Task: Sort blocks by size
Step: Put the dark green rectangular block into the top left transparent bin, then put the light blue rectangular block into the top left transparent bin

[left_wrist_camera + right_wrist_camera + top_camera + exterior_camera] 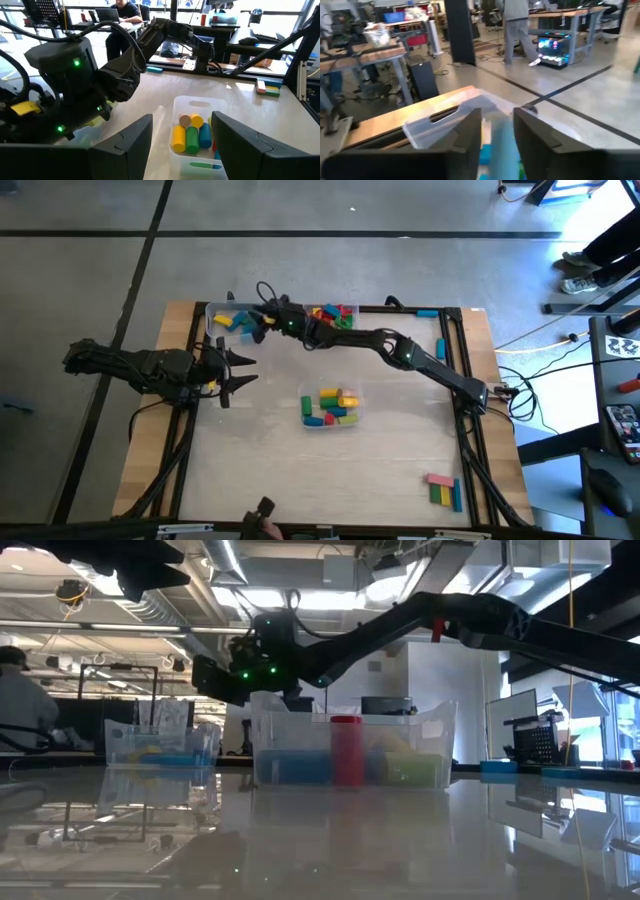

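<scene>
At the upper middle of the high view, the right gripper [255, 325] hangs over the far-left tub [213, 312], where a few blue blocks [237, 321] lie; the left gripper [238, 372] waits at centre left, fingers spread and empty. A drop could miss, since it hovers near the tub's edge. In the right wrist view a light-blue block [497, 145] sits between the fingers, though a firm hold cannot be told. In the left wrist view the centre tub [197, 106] of mixed blocks sits just ahead.
</scene>
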Controlling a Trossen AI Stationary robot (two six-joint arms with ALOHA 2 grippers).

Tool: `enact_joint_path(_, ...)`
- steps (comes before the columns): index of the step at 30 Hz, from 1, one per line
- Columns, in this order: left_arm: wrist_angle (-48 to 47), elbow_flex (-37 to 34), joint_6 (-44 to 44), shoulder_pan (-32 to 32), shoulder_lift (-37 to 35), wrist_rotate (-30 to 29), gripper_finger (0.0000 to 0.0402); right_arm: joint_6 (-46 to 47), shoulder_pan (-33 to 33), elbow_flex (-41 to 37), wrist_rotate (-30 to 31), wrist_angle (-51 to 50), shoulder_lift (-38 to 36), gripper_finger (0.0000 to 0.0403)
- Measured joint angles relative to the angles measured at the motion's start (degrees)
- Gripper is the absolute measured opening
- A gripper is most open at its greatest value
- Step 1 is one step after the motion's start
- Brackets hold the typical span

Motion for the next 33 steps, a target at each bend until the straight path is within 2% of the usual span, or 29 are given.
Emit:
enact_joint_path(6, 0.0, 0.0, 0.1, 0.0, 0.0, 0.0, 0.0198, -0.1, 0.0, 0.0, -0.4, 0.2, 0.0, 0.0194)
enact_joint_path(10, 0.0, 0.0, 0.0, 0.0, 0.0, 0.0, 0.0198, -0.5, 0.0, 0.0, -0.3, 0.2, -0.1, 0.0223)
enact_joint_path(16, -0.1, 0.0, -0.7, 0.0, -0.1, 0.0, 0.0198, -1.8, 0.0, 0.0, 0.3, -3.2, -4.8, 0.0229)
enact_joint_path(21, -0.3, 0.0, -2.0, 0.0, -0.1, 0.0, 0.0198, -8.2, 0.0, 0.0, 1.5, -15.2, -10.9, 0.0229)
enact_joint_path(28, -0.5, 0.0, -2.1, 0.0, -0.1, 0.0, 0.0198, -16.0, 0.0, 0.0, 10.9, -29.1, -20.0, 0.023)
enact_joint_path(33, -0.4, 0.0, -2.1, 0.0, 0.0, 0.0, 0.0198, -19.1, 0.0, 0.0, 13.7, -36.5, -25.5, 0.023)
